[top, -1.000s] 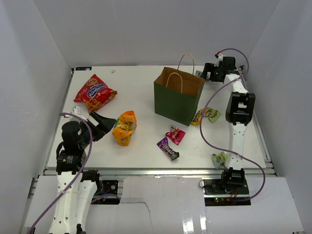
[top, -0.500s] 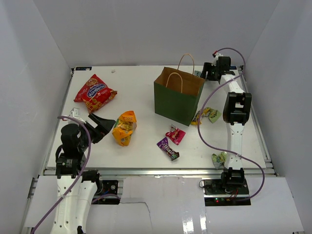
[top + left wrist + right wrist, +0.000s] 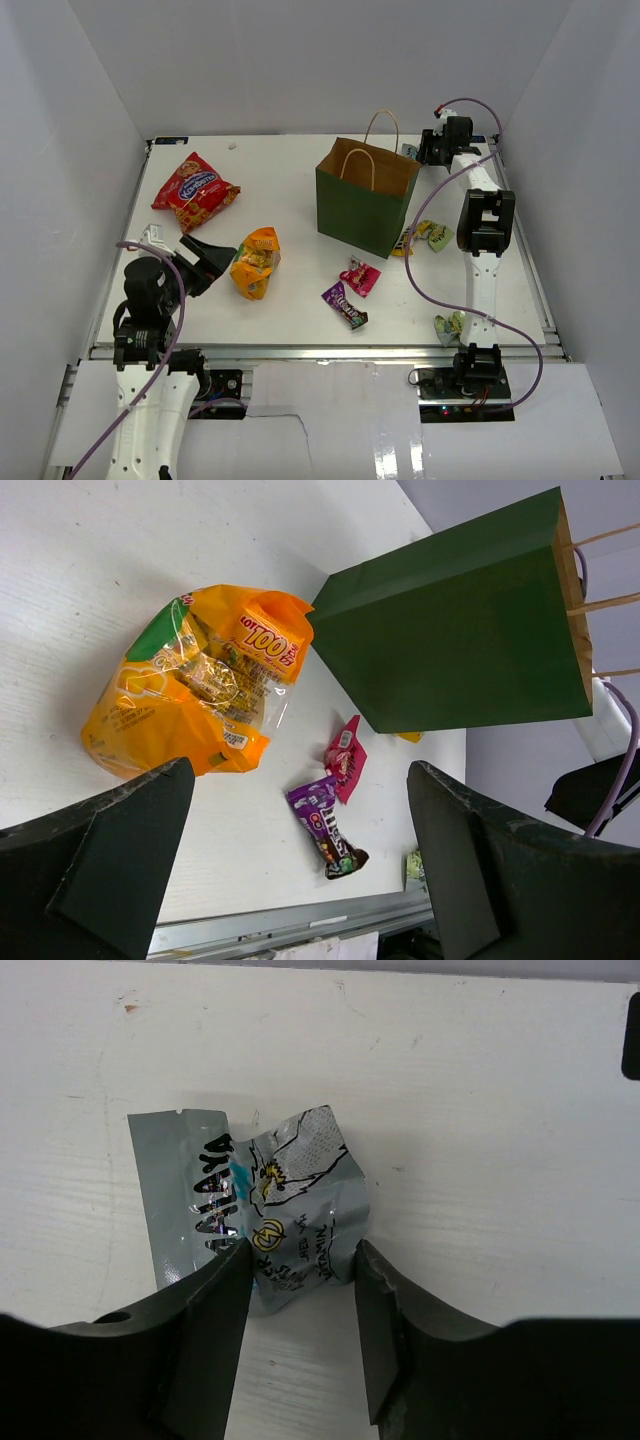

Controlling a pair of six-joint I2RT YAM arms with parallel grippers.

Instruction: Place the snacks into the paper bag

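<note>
- Dark green outside and brown inside, the bag (image 3: 362, 210) is seen upright at the far middle of the table (image 3: 290, 165), with its mouth open and its handles up.
- The left end effector (image 3: 205, 262) is held wide open and empty, high over the table and just beside the orange bag (image 3: 255, 262).
- The right end effector (image 3: 425, 148) is placed at the far corner behind the bag. Its fingers (image 3: 215, 1300) are drawn in against both sides of a crumpled grey packet (image 3: 270, 1210) that lies on the table.
- The red bag (image 3: 195, 190) is seen at the far left, well apart from the bag.
- The pink wrapper (image 3: 360, 274) and the purple wrapper (image 3: 344, 303) are found side by side in front of the bag.
- The yellow pack (image 3: 405, 240) is seen at the bag's right base, with a green wrapper (image 3: 438, 235) just beside it.
</note>
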